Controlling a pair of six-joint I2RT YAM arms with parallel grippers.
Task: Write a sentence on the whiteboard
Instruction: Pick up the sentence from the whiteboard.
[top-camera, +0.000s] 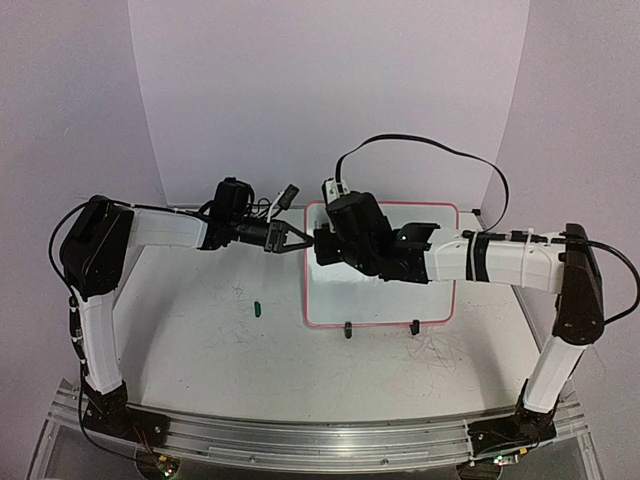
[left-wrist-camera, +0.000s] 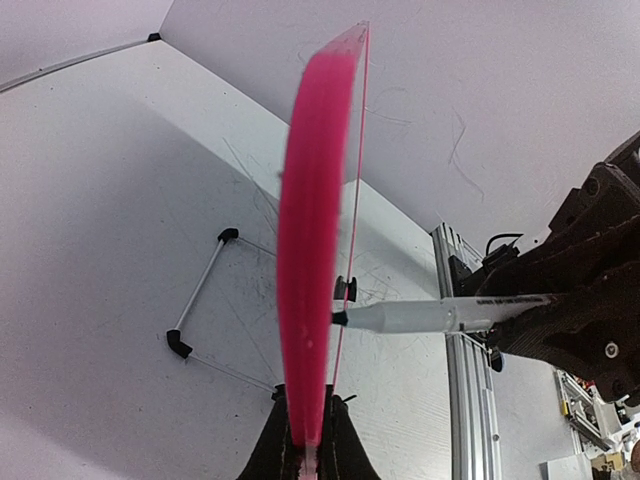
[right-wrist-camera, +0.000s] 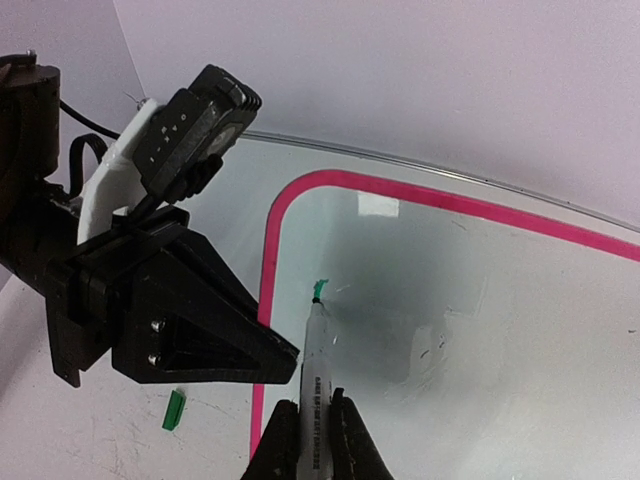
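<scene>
The right gripper (right-wrist-camera: 313, 405) has its fingers closed on the barrel of a marker (right-wrist-camera: 316, 350). The marker's green tip rests on the whiteboard (right-wrist-camera: 480, 300) just inside the upper left corner. The right arm lies low across the whiteboard from its right side, elbow bent and forearm nearly level.

The left gripper (left-wrist-camera: 305, 440) pinches the whiteboard's pink frame on the left edge, which its wrist camera sees edge-on. The left arm reaches in from the whiteboard's left with the forearm level.

The whiteboard sits right of centre on the scuffed grey-white table (top-camera: 200, 340), with two black feet (top-camera: 347, 329) at its near edge. A small green piece (top-camera: 257, 309) lies on the table left of the whiteboard. A pale backdrop (top-camera: 330, 90) rises behind it.
</scene>
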